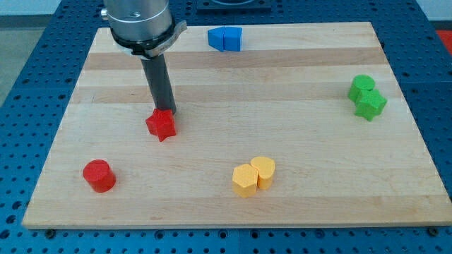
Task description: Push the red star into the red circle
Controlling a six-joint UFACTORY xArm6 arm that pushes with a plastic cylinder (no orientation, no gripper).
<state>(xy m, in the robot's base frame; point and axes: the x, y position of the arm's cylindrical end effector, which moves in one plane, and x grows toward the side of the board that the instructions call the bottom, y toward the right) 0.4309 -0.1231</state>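
The red star [161, 125] lies on the wooden board [296, 141] left of centre. My tip [167, 111] stands right at the star's top right edge, touching or nearly touching it. The red circle [99, 176], a short cylinder, sits near the view's bottom left, below and to the left of the star, well apart from it.
Two blue blocks [225, 39] sit together at the view's top centre. A green cylinder [362, 86] and a green star [370, 105] touch at the right. A yellow hexagon [245, 180] and a yellow rounded block [263, 171] touch at the bottom centre.
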